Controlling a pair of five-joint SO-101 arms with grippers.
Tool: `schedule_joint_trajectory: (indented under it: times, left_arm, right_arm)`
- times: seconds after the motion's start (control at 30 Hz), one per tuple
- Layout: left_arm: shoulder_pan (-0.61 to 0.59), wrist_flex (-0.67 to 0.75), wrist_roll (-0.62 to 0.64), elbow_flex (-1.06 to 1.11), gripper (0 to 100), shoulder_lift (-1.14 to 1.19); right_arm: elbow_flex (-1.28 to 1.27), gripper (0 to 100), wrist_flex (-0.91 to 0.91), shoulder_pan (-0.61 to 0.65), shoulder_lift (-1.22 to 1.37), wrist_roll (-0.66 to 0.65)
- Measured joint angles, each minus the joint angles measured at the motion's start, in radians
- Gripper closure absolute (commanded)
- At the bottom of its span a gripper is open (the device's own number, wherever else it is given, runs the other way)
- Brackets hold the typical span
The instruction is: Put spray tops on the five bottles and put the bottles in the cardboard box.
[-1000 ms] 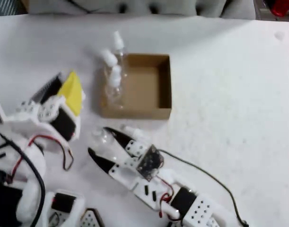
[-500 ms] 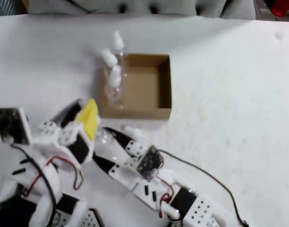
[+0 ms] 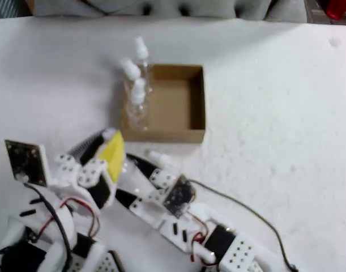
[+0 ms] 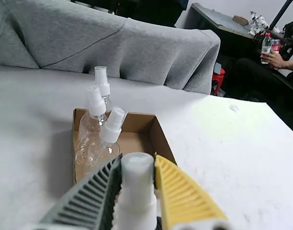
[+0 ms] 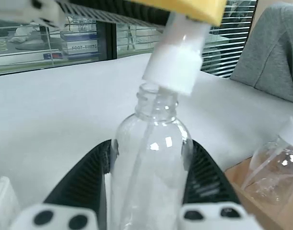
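The right pincer is clamped on a clear bottle that stands upright on the tabletop, neck up, just in front of the cardboard box. The left pincer grips a white spray top above it. The top's long axis tilts off the bottle's, tube end down inside the neck, collar unseated. Three capped bottles stand along one side of the box.
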State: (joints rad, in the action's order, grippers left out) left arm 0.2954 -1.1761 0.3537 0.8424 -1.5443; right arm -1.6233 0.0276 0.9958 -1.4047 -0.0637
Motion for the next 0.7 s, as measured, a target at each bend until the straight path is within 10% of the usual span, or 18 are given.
schedule_joint_trajectory:
  times: [0.43, 0.7]
  left_arm:
    - [0.0, -0.034, -0.018, 0.008, 96, 0.0]
    - [0.002, -0.054, -0.021, 0.008, 71, -0.014]
  right_arm:
    - [0.0, 98.4, -0.002, 0.003, 0.0, -0.003]
    - [0.0, 98.4, -0.002, -0.003, 0.0, -0.003]
